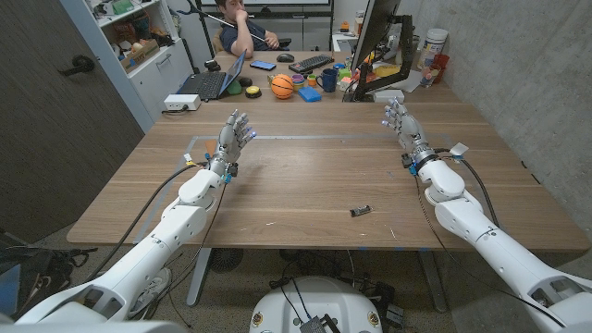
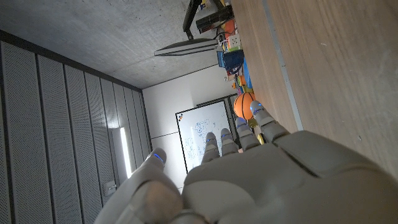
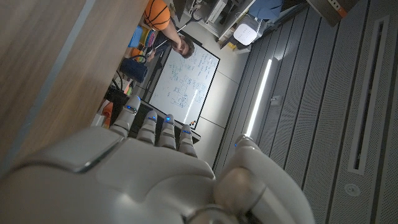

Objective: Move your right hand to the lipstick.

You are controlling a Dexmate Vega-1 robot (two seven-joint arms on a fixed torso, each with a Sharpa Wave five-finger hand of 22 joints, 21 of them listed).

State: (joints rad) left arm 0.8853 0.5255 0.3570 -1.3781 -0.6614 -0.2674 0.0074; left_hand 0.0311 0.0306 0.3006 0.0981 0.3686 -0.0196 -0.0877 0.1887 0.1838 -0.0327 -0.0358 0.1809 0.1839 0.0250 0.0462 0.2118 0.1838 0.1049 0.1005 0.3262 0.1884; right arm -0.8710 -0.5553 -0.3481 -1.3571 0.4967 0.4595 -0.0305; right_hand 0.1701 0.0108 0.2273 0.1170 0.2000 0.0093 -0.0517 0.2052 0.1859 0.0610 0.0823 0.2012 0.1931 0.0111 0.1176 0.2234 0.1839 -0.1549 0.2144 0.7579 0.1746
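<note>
- Head view: the lipstick (image 1: 361,211) lies on its side on the wooden surface (image 1: 305,176), near the front edge, well apart from the right hand (image 1: 400,118), whose fingers are spread and empty.
- Left hand (image 1: 235,130) likewise empty, fingers apart.
- Judged small, light, rigid and likely to roll; pinch across its middle.

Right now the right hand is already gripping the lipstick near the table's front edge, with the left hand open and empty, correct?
Not quite. In the head view the right hand holds nothing, open and far from the lipstick, which lies untouched near the front edge. The left hand is open and empty.
</note>
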